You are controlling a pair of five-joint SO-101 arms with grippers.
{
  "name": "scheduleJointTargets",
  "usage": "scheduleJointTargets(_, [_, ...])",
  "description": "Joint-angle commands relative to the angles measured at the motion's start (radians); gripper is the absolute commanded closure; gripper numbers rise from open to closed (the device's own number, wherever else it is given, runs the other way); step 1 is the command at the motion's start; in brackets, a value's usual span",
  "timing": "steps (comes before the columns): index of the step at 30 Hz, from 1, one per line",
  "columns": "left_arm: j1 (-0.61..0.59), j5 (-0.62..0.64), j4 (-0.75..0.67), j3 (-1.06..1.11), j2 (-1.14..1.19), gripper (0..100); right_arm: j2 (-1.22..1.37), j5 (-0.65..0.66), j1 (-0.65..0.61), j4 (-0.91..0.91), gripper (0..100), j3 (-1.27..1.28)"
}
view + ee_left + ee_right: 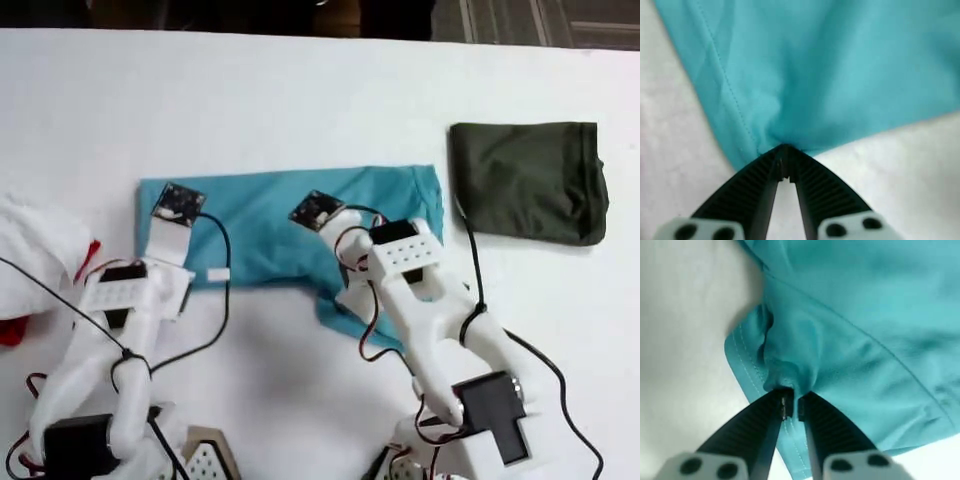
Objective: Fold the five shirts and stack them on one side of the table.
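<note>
The blue shirt (270,215) lies flat across the middle of the high view, on the white table (300,90). It looks like a long strip, and one loose bit sticks out toward the lower middle of the frame.

The left gripper (785,167) is clenched on the blue shirt's edge, with a little cloth pinched right at its tips. In the high view the left arm (125,295) is at the lower left, by the strip's left end.

The right gripper (791,405) is clenched too. It holds a bunched-up fold of the blue shirt near a seam. The right arm (410,270) is at the lower right of the high view.

A green shirt (527,180) lies folded in the upper right, apart from the blue one. A white pile (35,250) of cloth with a red bit (85,262) sits at the left edge.
</note>
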Motion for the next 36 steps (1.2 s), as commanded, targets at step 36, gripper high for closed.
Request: scheduleJointTargets(36, [0.003,0.008,-0.014,0.002,-0.021,97,-0.271,0.009,-0.202,0.151,77.2,0.167])
